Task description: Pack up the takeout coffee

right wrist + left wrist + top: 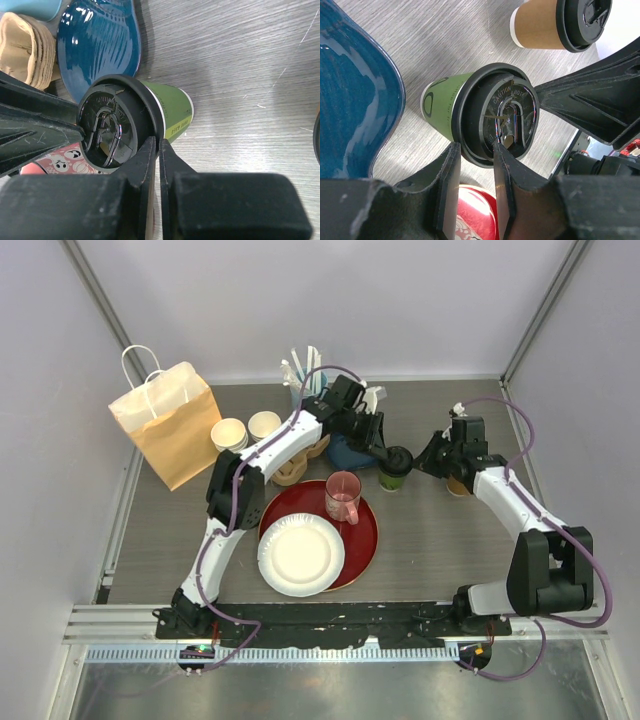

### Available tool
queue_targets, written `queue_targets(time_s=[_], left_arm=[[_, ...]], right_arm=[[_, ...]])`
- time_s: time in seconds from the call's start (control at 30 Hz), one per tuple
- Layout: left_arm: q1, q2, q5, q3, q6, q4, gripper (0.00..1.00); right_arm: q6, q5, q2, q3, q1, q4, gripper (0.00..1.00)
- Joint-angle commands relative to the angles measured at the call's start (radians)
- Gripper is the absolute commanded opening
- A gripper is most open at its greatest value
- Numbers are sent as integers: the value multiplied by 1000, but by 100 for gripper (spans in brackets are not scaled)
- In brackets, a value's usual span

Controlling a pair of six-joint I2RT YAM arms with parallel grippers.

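Top camera overhead, wide; both wrist cameras close, sharing green cup (pixel 440 107).

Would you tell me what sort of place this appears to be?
Probably a lab test cell: plain white walls enclose the table, with a paper bag and lidded green cup on it.

Grey wood-grain table (pixel 440 540); plain pale walls (pixel 330 300) on three sides; metal posts (pixel 541 310) at far corners; even light.
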Motion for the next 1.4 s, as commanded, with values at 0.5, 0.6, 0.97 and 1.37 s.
queue_targets(time_s=[0.5,0.6,0.97,1.37], left_arm=[[-22,20,7,-171,-3,5,24],[-18,18,23,-113,-8,-9,25],[18,14,49,28,-15,-67,34],[31,9,49,106,0,-93,41]], right_arm=[[4,52,108,-288,-4,27,1],[-4,43,88,-262,-4,15,1],[-79,41,39,7,-1,-124,14],[-142,66,80,223,0,-223,28]])
